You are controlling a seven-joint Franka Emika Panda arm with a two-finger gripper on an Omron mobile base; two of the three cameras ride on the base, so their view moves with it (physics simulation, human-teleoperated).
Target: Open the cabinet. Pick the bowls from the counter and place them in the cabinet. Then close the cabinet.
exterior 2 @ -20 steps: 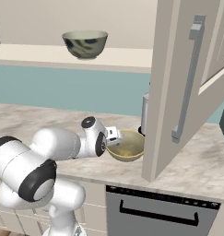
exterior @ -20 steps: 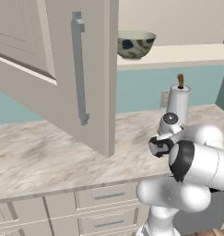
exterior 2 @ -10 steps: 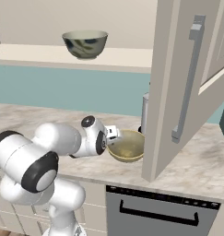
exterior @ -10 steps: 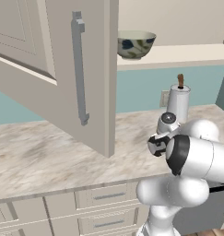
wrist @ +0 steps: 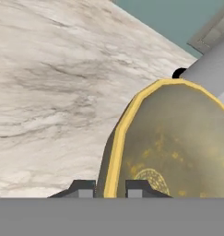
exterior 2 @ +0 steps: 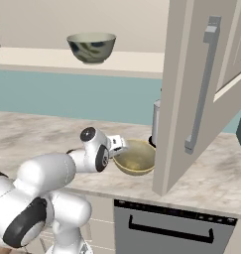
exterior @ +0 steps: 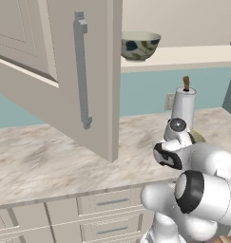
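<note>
The tan-yellow bowl [exterior 2: 135, 157] stands on the counter [exterior 2: 32, 134], just left of the open cabinet door [exterior 2: 191, 89]. My gripper [exterior 2: 118, 145] reaches in from the left and is shut on the bowl's near rim. In the hand view the gripper [wrist: 109, 186] straddles the yellow rim of the bowl [wrist: 178, 138], one fingertip outside and one inside. The greyish-white bowl with blue marks [exterior: 139, 45] [exterior 2: 91, 47] sits on the cabinet's bottom shelf. The cabinet door [exterior: 64, 71] with its grey bar handle [exterior: 81, 71] swings out over the counter [exterior: 50, 161].
A grey canister [exterior: 183, 102] [exterior 2: 155, 121] stands right behind the tan bowl against the teal wall. The open door's lower edge hangs close to the bowl's right side. Drawers [exterior: 107, 204] and a dishwasher front [exterior 2: 171, 228] lie under the counter.
The fingers have closed from wide open onto the tan bowl's rim. The arm's elbow has shifted slightly; the bowl still rests on the counter.
</note>
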